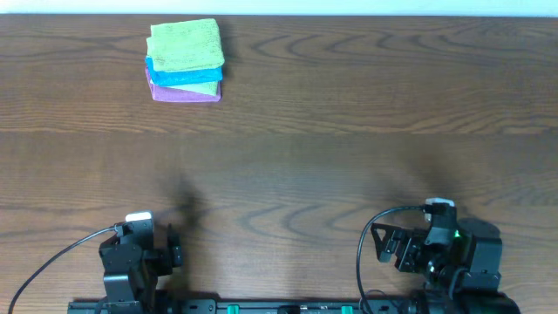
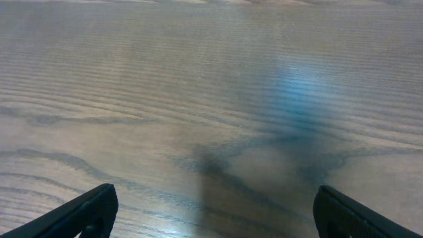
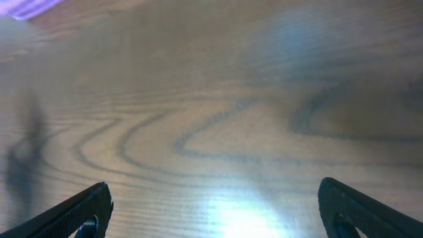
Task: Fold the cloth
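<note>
Table [image 1: 349, 113]: wood grain. There is a wide bare stretch between the arms (bottom edge of the overhead frame) and the work.

Stack [image 1: 183, 65], upper left of the overhead frame. The cloth [image 1: 185, 45] sits on top as a compact squarish pad. It lies on a blue cloth [image 1: 174, 75], which lies on a pink cloth [image 1: 179, 94]. A lime strip [image 1: 206, 87] shows at the stack's lower right, between blue and pink (I cannot tell whether it belongs to the top cloth or is a separate piece).

Left gripper [image 2: 215, 201]: fingers spread as wide as they go, nothing between them, only bare wood below.
Right gripper [image 3: 213, 195]: same, wide apart and empty (a pink sliver shows in the top left corner of its wrist view).

What I expect could go wrong:
1. A pinch that goes too deep takes the blue layer along with the lime one, and the whole stack drags. Cause: soft layers touching, with edges nearly flush.
2. Poor grasp angle. Cause: the stack is well away from both arms, and farthest from the right one.
3. The cloth comes off bunched or twisted. Cause: gripping a fold instead of a free corner (no corner is clearly separable from above).
4. If the lime strip is part of the cloth, lifting the top would tug the blue cloth out sideways.
</note>
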Controlling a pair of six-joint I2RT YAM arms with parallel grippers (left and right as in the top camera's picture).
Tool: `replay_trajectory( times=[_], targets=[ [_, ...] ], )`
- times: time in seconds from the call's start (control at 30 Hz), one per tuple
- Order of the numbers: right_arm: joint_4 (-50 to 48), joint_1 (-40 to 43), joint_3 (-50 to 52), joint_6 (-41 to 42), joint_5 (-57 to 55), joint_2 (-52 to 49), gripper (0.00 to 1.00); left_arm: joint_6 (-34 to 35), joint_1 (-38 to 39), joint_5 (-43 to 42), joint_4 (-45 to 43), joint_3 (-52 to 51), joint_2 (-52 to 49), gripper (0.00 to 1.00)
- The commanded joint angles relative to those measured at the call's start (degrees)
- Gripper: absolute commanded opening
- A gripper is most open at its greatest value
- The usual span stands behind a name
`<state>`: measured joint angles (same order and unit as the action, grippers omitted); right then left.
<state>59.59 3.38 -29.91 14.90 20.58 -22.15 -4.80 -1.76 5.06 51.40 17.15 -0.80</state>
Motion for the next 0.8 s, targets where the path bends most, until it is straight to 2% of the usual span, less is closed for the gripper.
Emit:
replay_trajectory(
  times=[0.0,0.23,0.3,0.53,0.77],
  targets=[
    [-1.97,0.33,0.07,3.39,-1.88,1.90,0.99,-1.42,0.31,-0.20,2.82,-0.31,0.59,0.95],
    [-4.81,0.33,2.40,3.21,-16.57,8.94,0.99,-1.42,0.31,-0.20,2.82,-0.31,0.59,0.95],
    [-5.49,0.28,3.67,-0.20,-19.32,10.45,0.99,-1.42,0.31,-0.20,2.82,-0.31,0.59,0.95],
    [-9.81,0.28,7.32,-15.50,-18.86,14.25,0.99,-1.42,0.31,-0.20,2.82,-0.31,0.59,0.95],
    [-10.38,0.28,12.81,-16.46,-18.62,17.77,0.99,-1.42,0.31,-0.20,2.82,-0.31,0.59,0.96]
  ],
)
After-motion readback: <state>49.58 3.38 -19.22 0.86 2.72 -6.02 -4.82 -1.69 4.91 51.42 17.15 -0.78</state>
